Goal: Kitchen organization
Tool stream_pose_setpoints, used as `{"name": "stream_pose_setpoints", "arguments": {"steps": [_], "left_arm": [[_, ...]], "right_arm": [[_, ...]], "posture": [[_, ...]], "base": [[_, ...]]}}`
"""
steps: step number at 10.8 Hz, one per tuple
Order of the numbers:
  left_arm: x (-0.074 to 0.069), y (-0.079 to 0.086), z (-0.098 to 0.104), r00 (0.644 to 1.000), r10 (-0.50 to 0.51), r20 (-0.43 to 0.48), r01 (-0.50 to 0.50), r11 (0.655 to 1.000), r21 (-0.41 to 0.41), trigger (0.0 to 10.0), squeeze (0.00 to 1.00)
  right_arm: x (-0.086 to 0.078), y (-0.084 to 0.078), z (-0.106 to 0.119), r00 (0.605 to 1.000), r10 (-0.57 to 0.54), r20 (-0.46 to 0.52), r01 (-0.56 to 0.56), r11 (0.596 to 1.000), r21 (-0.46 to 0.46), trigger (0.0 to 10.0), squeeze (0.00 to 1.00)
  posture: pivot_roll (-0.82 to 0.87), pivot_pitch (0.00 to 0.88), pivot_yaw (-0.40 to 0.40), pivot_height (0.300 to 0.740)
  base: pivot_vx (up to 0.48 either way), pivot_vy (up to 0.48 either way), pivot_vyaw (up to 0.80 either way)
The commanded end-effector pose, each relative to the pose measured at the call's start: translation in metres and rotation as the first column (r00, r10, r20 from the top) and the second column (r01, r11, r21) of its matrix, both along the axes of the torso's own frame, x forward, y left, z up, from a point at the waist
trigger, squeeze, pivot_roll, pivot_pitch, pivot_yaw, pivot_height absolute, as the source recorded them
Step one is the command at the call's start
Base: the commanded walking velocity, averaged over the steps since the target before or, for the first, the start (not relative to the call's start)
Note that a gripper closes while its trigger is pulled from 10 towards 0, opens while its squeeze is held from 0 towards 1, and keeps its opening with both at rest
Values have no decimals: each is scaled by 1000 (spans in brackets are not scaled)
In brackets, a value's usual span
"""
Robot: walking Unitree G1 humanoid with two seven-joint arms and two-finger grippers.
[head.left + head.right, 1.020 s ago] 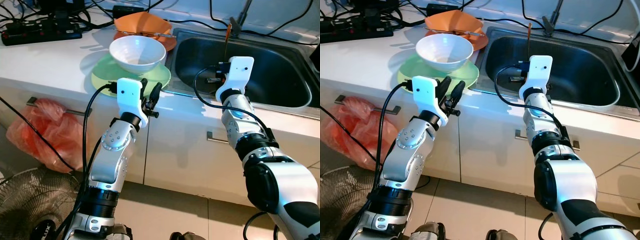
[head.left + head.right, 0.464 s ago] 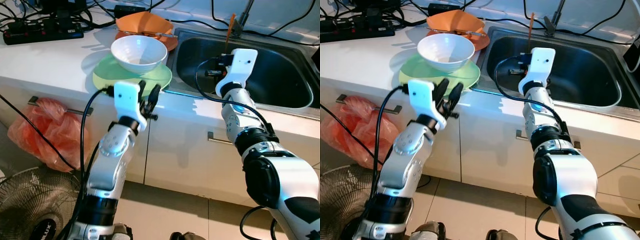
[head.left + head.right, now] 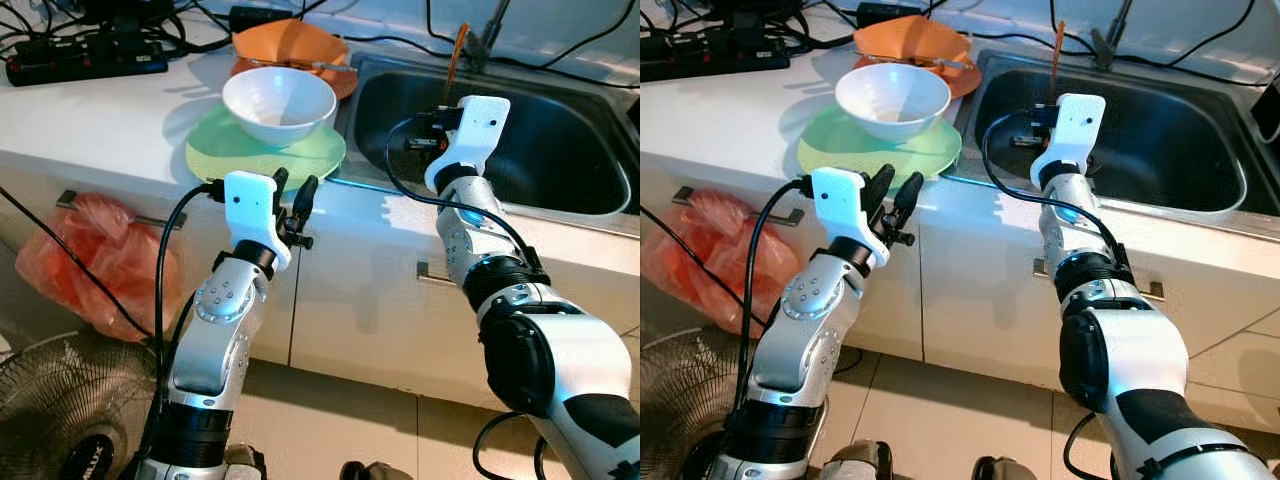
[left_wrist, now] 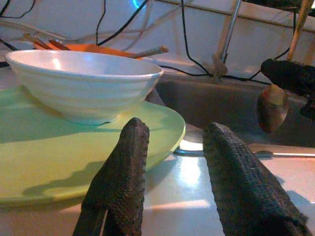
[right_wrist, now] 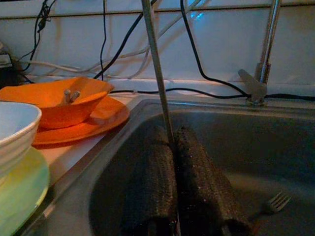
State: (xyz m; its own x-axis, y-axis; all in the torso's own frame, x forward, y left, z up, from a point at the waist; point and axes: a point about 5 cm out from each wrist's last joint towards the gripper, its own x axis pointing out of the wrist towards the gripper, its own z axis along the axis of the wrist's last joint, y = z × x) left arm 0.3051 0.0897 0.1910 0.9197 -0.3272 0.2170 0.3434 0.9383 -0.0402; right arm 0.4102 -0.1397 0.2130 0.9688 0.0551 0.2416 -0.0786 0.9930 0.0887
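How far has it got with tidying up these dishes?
Little looks done: the white bowl sits on the green plate, the orange bowl on its plate, a fork lies in the sink. In hand: the right gripper pinches a spoon over the sink. The left gripper waits open.
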Motion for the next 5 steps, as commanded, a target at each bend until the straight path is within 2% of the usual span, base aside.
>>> {"name": "stream_pose_setpoints", "arguments": {"steps": [1,5], "left_arm": [[-5,-4,-2,1000,-7,-14,7,1000,0,10000,0],[-6,-1,-3,999,12,-30,-13,1000,-3,10000,0]], "right_arm": [[2,-3,12,999,-8,42,7,1000,22,10000,0],[2,-5,16,998,-21,53,19,999,28,10000,0]], "posture": [[241,167,-76,740],[236,178,-70,740]], "base": [[0,0,0],[0,0,0]]}}
